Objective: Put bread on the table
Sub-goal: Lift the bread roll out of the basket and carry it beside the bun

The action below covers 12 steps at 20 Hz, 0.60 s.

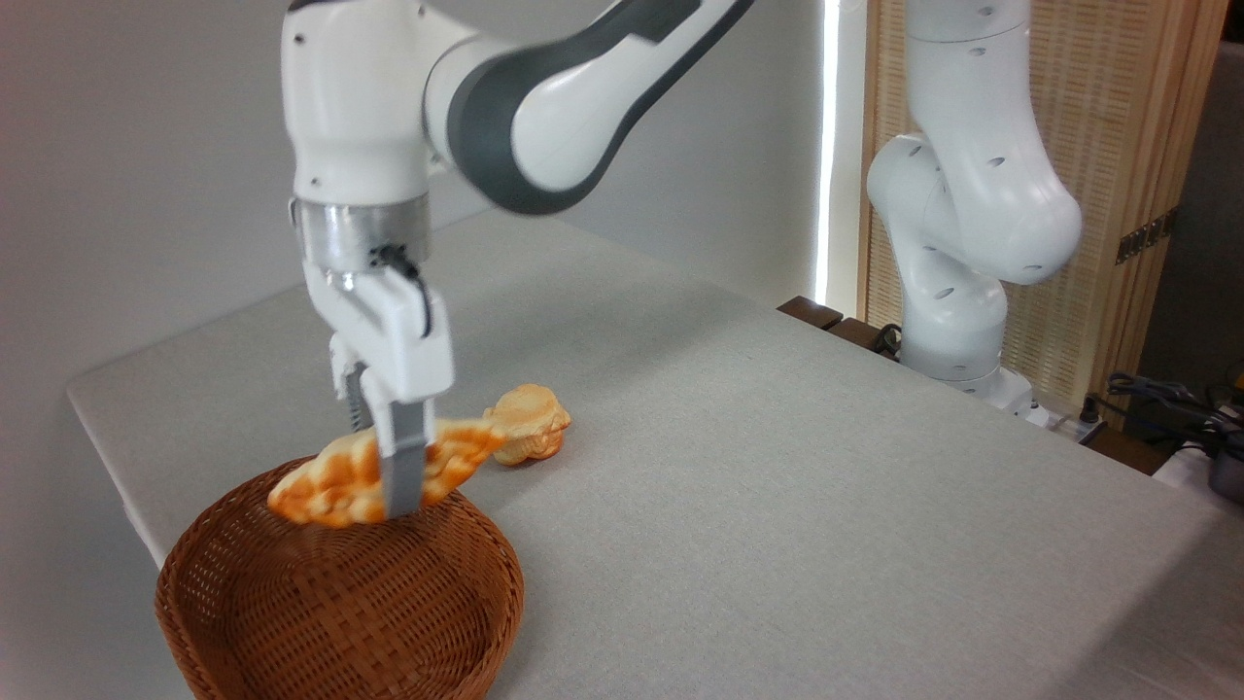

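Observation:
The bread (335, 478) is a long, flat, golden leaf-shaped pastry with scalloped edges. It hangs roughly level above the far rim of the round brown wicker basket (330, 603), clear of the basket's floor. My gripper (389, 486) is shut on the bread's middle, one finger in front of it and one behind. The bread's right tip points toward a small knobbly bun (530, 424). The table (777, 467) is covered in light grey cloth and spreads out to the right.
The small round bun lies on the cloth just beyond the basket, close to the bread's right tip. The arm's white base (957, 292) stands at the table's far right edge. Cables and dark objects (1176, 408) lie off the table at right.

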{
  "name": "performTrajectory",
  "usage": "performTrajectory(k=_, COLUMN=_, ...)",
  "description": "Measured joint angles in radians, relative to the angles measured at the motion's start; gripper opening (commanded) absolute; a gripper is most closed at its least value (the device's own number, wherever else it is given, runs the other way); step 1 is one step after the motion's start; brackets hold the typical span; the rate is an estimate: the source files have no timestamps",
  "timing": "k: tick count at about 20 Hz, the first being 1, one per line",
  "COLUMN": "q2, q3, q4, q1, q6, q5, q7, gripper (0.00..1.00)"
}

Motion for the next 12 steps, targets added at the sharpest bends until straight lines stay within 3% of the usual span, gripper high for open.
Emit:
performTrajectory(k=5, q2=-0.063, q3=0.030, q4=-0.004, q1=0.005, q6=-0.226, q5=-0.065, q7=-0.035, gripper=0.41)
performTrajectory(k=6, q2=-0.070, q3=0.039, q4=-0.009, q1=0.006, q6=-0.257, q5=-0.077, q7=-0.056, gripper=0.47)
performTrajectory(k=7, q2=-0.076, q3=0.046, q4=-0.016, q1=0.006, q6=-0.274, q5=-0.088, q7=-0.081, gripper=0.68)
performTrajectory(k=9, q2=-0.089, q3=0.056, q4=-0.047, q1=0.007, q6=-0.284, q5=-0.102, q7=-0.139, gripper=0.71)
performTrajectory(k=10, q2=-0.096, q3=0.058, q4=-0.067, q1=0.007, q6=-0.286, q5=-0.103, q7=-0.157, gripper=0.89)
performTrajectory(k=11, q2=-0.102, q3=0.058, q4=-0.086, q1=0.007, q6=-0.287, q5=-0.103, q7=-0.166, gripper=1.00)
performTrajectory(k=12, q2=-0.107, q3=0.058, q4=-0.104, q1=0.006, q6=-0.287, q5=-0.103, q7=-0.168, gripper=1.00)
